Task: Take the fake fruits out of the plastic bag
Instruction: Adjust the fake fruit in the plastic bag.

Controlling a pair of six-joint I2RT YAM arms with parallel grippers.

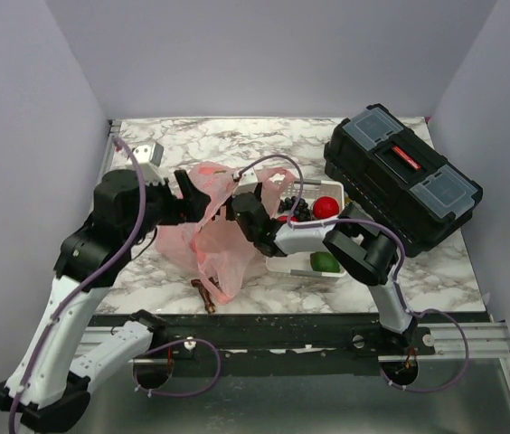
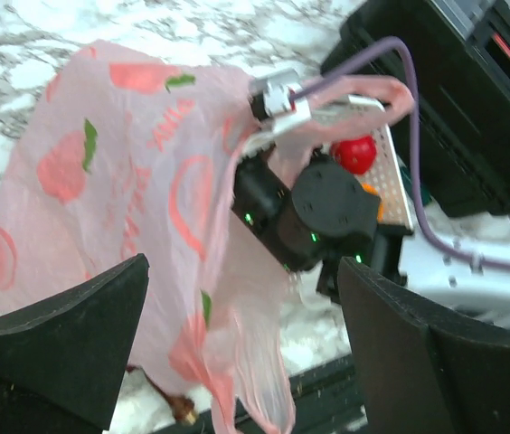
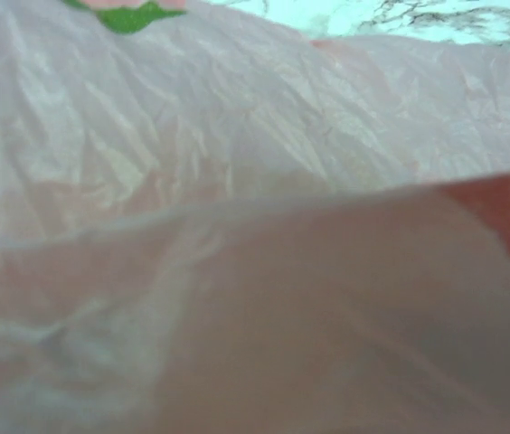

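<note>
L gripper: jaws wide apart, released, nothing clamped; in L wrist view both fingers stand clear of the film, w/ the plastic bag hanging just beyond them. Bag sits centre-left on marble table, bunched upright between the two grippers, lower end trailing toward near edge; pink, translucent, red/green fruit prints. Small brown item lies on table at bag's near tip, id unclear. R gripper: pushed into bag from the right, film draped over it; R wrist view is filled w/ pink plastic, fingers hidden, so can't tell if it is apart or clenched. Right of bag: white tray w/ black grape bunch and red apple at far end, green fruit at near end, all out of bag. Far right: black toolbox, lid closed, just beside tray.
</note>
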